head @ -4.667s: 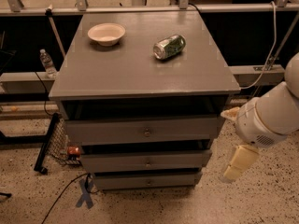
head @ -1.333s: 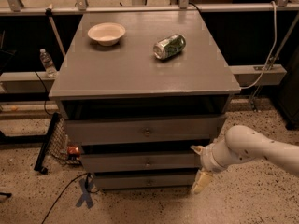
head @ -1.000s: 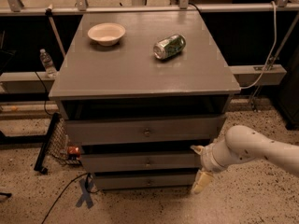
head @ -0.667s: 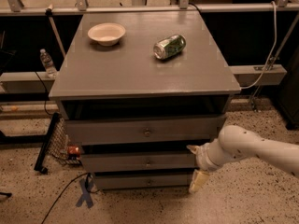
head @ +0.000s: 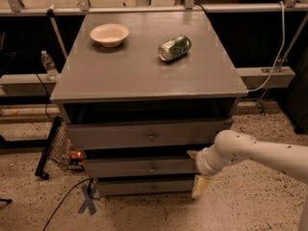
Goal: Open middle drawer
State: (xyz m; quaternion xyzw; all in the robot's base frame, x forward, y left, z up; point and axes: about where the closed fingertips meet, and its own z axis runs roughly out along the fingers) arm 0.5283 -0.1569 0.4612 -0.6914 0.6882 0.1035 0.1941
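Observation:
The grey cabinet has three drawer fronts stacked one under another. The middle drawer is the mid-sized front, with a small round knob at its centre. My gripper is at the right end of the middle drawer front, well to the right of the knob. It reaches in from the right on a white arm. Its fingers are spread, one tip up by the drawer's top edge and one pointing down. It holds nothing.
The widest drawer sits above the middle one, the narrowest below. A beige bowl and a green can on its side lie on the cabinet top. A water bottle, cables and a wire basket are at the left.
Over the last seconds my arm came down from the right of the cabinet to the middle drawer front, then edged slightly left. The drawers have not moved.

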